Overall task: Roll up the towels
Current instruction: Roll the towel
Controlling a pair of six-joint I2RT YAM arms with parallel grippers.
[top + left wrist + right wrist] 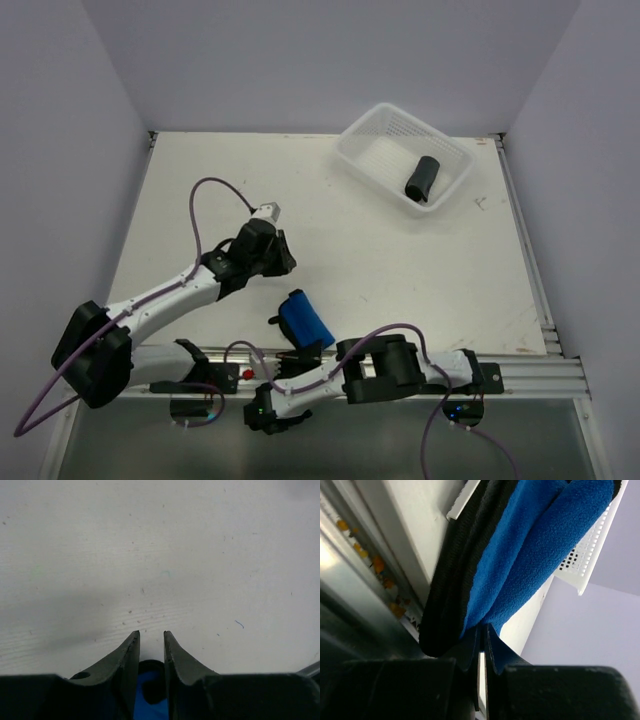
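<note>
Find the blue towel (305, 318) rolled into a short bundle close to the front edge of the worktop (400, 270). Seen close from the right wrist as folds of blue fleece with black edging, pinched at the lowest fold by the right claw (482, 630), which is closed tight on the cloth. Likely gripped this way to keep the roll from springing loose. Note the left claw (151, 634) near the bundle but apart from it, tips a narrow gap apart over bare worktop and gripping nothing. Cannot tell whether it is moving in to take hold of the bundle too or standing off so as to leave it to its partner. The blue patch (150, 700) seen between its jaws is the bundle lying beyond them. Farther off, at the back right, find the second towel (422, 178) as a dark roll inside the white perforated basket (362, 128), presumably the place meant for finished rolls. Judged about half done: one roll stowed, one waiting to go in.
</note>
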